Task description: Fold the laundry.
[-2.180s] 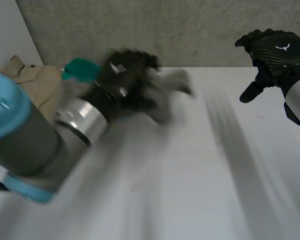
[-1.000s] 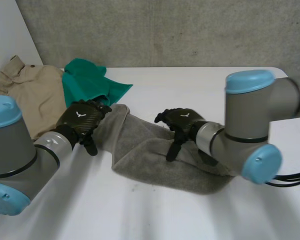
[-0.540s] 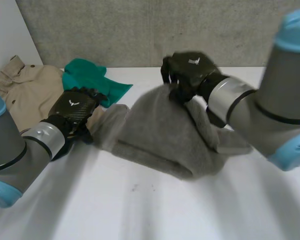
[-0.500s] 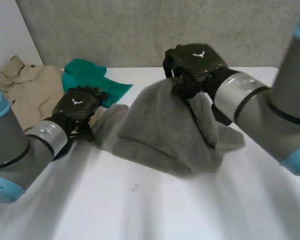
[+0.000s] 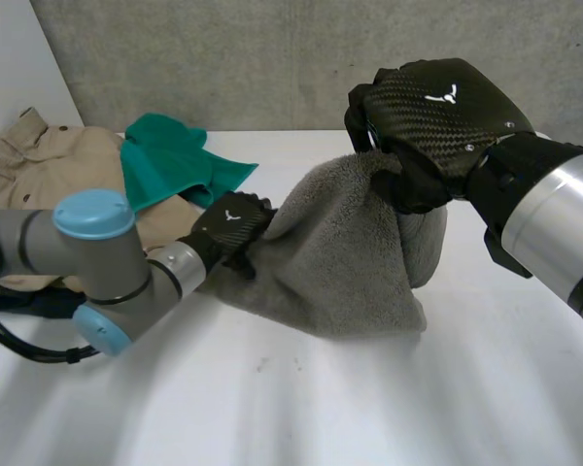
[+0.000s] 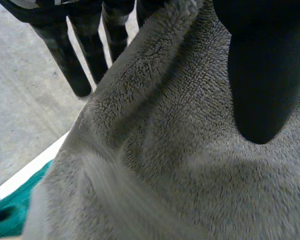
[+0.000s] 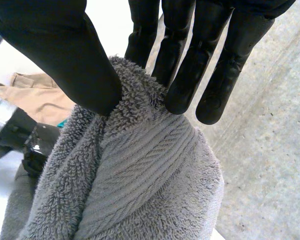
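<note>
The grey towel [image 5: 342,260] is held up off the white table [image 5: 301,408] by its top, where a bunched fold is pinched between the thumb and straight fingers of the right hand [image 5: 437,115]; in the right wrist view the thumb [image 7: 57,47] is seen pressed against one side of the towel [image 7: 140,175] and the fingertips against the other. Compared with half a second earlier, the right hand has been raised and brought nearer the camera, and the towel has been drawn into a taller, narrower drape whose lower edge rests on the table. The left hand [image 5: 231,226] has been shifted away from the beige garment [image 5: 39,160] and is now open at the towel's left edge; in the left wrist view the towel [image 6: 165,165] is seen lying between the thumb [image 6: 260,75] and the fingers [image 6: 70,55]. The left arm's elbow has been swung in over the beige garment. The green cloth [image 5: 170,160] lies as before, beside the beige garment at the table's far left.
</note>
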You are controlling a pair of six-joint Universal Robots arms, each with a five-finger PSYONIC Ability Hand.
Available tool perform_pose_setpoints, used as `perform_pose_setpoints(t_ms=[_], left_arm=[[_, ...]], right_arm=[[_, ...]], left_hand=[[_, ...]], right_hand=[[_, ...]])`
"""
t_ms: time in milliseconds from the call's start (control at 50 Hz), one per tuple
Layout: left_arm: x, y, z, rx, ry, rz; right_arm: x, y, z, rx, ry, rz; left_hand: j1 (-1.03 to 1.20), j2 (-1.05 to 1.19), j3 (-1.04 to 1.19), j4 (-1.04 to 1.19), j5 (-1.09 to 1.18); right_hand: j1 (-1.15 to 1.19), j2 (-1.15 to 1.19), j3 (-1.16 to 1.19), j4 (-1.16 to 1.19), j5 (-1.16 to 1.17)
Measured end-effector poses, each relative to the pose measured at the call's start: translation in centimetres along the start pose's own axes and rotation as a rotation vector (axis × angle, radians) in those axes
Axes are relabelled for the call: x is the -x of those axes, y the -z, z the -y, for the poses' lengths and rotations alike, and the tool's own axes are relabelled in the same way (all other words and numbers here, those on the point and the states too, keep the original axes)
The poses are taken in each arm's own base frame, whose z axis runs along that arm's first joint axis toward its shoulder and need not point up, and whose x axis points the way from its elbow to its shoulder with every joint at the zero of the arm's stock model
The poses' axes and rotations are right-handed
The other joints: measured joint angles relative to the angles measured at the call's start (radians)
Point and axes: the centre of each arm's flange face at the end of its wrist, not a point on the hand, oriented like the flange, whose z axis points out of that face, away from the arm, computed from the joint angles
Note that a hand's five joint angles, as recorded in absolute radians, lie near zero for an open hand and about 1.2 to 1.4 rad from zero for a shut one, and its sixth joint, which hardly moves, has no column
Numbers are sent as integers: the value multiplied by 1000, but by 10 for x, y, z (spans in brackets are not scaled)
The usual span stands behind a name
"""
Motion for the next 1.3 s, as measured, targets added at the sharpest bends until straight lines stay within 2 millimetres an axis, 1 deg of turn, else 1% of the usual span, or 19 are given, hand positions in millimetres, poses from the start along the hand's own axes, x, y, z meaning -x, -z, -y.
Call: perform_pose_setpoints(t_ms=[20, 100, 140, 280, 300, 340, 460, 520, 540, 580, 600, 620, 740, 820, 900, 1020, 1100, 1200, 1300], left_arm=[[-1, -2, 0, -3, 1, -3], [-7, -11, -1, -26, 7, -4], [-5, -13, 0, -40, 3, 17], [13, -20, 9, -100, -31, 168], [22, -22, 15, -134, -46, 227], [30, -23, 24, -175, -63, 274], [55, -33, 61, -339, -125, 345], [68, -37, 90, -443, -163, 383], [73, -37, 99, -476, -175, 397], [83, -36, 124, -558, -201, 439], [83, -36, 124, -558, -201, 439], [94, -32, 152, -645, -223, 492], [111, -6, 217, -839, -250, 622], [107, 8, 229, -862, -245, 641], [97, 16, 216, -809, -226, 626], [51, 17, 145, -565, -155, 513], [7, 23, 85, -339, -96, 398], [-20, 32, 40, -135, -57, 317], [-33, 43, 16, 30, -37, 272]], right_arm=[[0, 1, 0, 1, 0, 0], [-4, 3, -6, 30, 2, -13], [-10, 2, -11, 49, 12, -33], [-41, -11, -42, 152, 72, -111], [-53, -22, -63, 219, 100, -128], [-62, -34, -81, 270, 121, -132], [-88, -79, -104, 268, 154, -178], [-97, -95, -100, 207, 155, -218], [-107, -111, -89, 108, 151, -272], [-119, -126, -72, -28, 145, -338], [-119, -126, -72, -28, 145, -338], [-131, -135, -50, -184, 142, -404], [-149, -137, 5, -540, 162, -522], [-146, -132, 10, -571, 172, -527], [-137, -125, -3, -506, 182, -504], [-107, -107, -69, -203, 210, -409], [-78, -87, -129, 54, 229, -316], [-59, -71, -171, 219, 226, -245], [-51, -62, -190, 289, 211, -221]], left_hand=[[0, 0, 0, 0, 0], [501, 529, 514, 518, 509], [532, 624, 617, 622, 585], [532, 645, 637, 646, 586], [532, 646, 637, 646, 586], [532, 647, 640, 646, 586], [532, 649, 642, 650, 586], [532, 649, 642, 650, 586], [532, 649, 642, 650, 586], [532, 649, 642, 650, 586], [532, 649, 642, 650, 586], [532, 649, 642, 650, 586], [532, 649, 642, 650, 586], [532, 649, 642, 650, 586], [532, 649, 642, 650, 586], [532, 650, 645, 650, 586], [516, 564, 570, 567, 574], [368, 420, 425, 427, 439], [-156, -74, -67, -80, -83]], right_hand=[[0, 0, 0, 0, 0], [0, 0, 0, 0, 0], [0, 0, 0, 0, 0], [0, 0, 0, 0, 0], [0, 0, 0, 0, 0], [0, 0, 0, 0, 0], [0, 3, 0, 0, 0], [0, 3, 0, 4, 0], [0, 3, 0, 5, 0], [0, 3, 0, 5, 0], [0, 3, 0, 5, 0], [0, 3, 0, 5, 0], [0, 3, 0, 5, 0], [0, 3, 0, 5, 0], [8, 3, 0, 5, 0], [11, 3, 0, 5, 0], [11, 3, 0, 5, 0], [11, 3, 0, 5, 0], [11, 3, 0, 5, 0]])
